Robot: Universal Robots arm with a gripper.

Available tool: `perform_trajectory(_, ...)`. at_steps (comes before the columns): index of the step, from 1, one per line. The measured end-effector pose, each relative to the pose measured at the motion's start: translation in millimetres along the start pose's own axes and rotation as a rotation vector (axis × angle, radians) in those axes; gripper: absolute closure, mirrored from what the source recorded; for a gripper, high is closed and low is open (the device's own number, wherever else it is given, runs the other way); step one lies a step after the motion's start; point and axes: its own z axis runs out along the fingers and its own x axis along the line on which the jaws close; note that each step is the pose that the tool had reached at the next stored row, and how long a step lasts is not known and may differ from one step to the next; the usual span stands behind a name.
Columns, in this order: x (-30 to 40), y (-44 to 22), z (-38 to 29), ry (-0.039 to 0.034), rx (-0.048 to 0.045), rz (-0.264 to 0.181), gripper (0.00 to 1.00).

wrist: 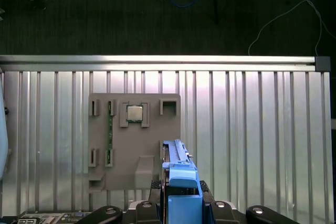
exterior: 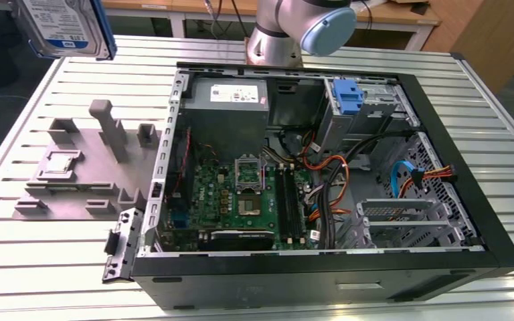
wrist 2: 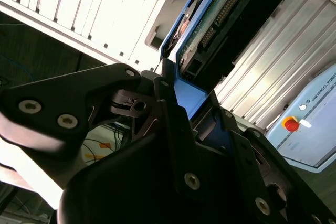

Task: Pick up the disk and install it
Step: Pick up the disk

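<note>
Exterior view: we see disk held high above slatted table, label facing camera, well apart from open computer case.

Second wrist view: pincer closed tight on disk's blue end, 2 black fingers pressing it, drive jutting out beyond tips.

First wrist view: we see disk edge-on between fingers, over grey fixture holding CPU chip.

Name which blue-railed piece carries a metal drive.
The disk, clamped in the end effector, away from the case; the blue bracket in the case's bay is bare plastic.
</note>
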Motion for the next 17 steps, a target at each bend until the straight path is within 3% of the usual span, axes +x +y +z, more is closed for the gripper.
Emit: perform_trajectory(17,-0.1,-7.6,-0.2,0.0,0.0,0.0,0.64)
